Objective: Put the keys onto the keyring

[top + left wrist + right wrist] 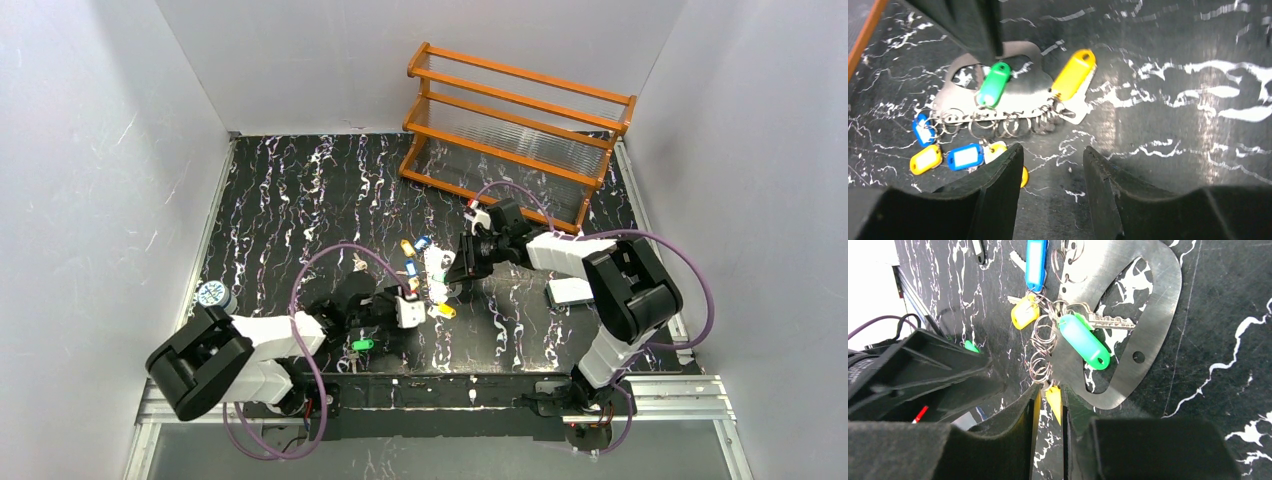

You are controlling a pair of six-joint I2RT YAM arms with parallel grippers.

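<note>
The blue plastic-headed keys (964, 156) carry white label inserts, any writing too small to read. The elongated silvery metal keyring (437, 272) lies flat on the black marbled table (300, 200) between both grippers, its long axis running near to far, with a green-headed key (1083, 340) lying on it. The left arm reaches low rightward, and the left gripper (1053, 150) is parted and empty. The right arm bends leftward. The right gripper (1050, 392) has its fingers close together at the keyring's edge with yellow in the gap; I cannot tell whether they grip

One keyring (1023, 95), one wooden rack (520, 120), one can (211, 293); keys (994, 84): two green, two blue, at least three yellow.
</note>
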